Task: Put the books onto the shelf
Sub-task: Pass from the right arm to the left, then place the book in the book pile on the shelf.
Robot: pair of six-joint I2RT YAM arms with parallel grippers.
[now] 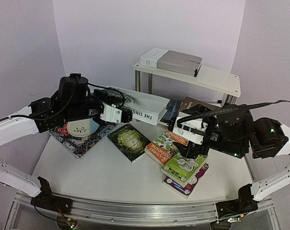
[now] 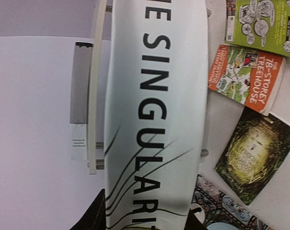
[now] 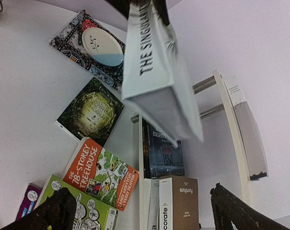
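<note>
Shelf (image 1: 221, 79) standing at back of table (image 1: 101, 177). Big white book (image 1: 145, 108) hanging in air just before shelf, left jaws pinching one end only: long overhang risking sagging, twisting, slipping out or clipping shelf edge. Right jaws gaping wide, holding nothing, hovering near orange book (image 1: 164, 146), possibly crowding path.

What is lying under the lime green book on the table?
A magenta book lies under the lime green book; only its edges stick out. Most of its cover is hidden, so I cannot tell if anything else is beneath.
</note>
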